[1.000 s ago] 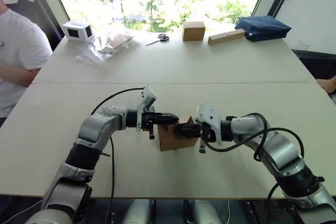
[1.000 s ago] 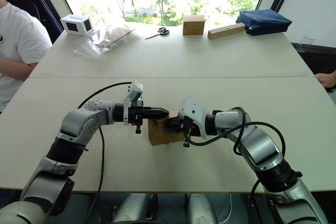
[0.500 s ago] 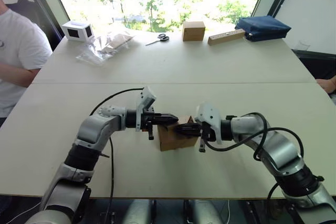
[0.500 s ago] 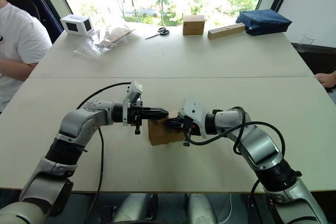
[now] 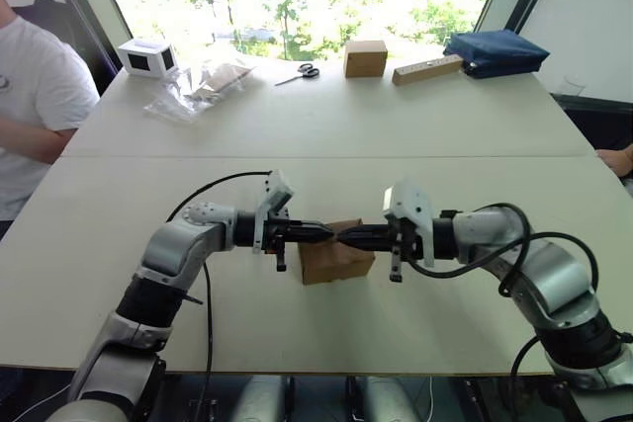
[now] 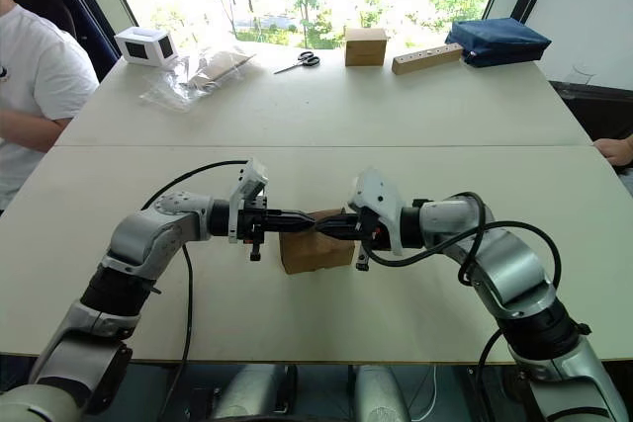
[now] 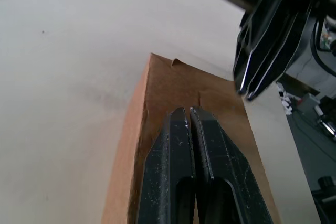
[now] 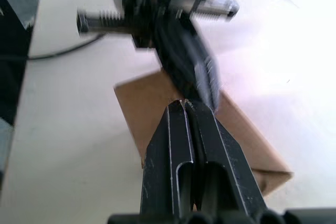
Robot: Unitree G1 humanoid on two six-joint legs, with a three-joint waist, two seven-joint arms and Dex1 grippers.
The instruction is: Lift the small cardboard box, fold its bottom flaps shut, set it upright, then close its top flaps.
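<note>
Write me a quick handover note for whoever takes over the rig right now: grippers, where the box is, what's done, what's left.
Left gripper: shut, holding nothing, tip over the top of the small cardboard box.
Right gripper: shut, holding nothing, tip over the same top, facing the left gripper almost tip to tip.
Box: upright on the table, near the front edge, between the two grippers.
Done: box appears set upright; top flaps look folded down flat.
Left: confirm the top flaps stay shut. The bottom cannot be seen.
</note>
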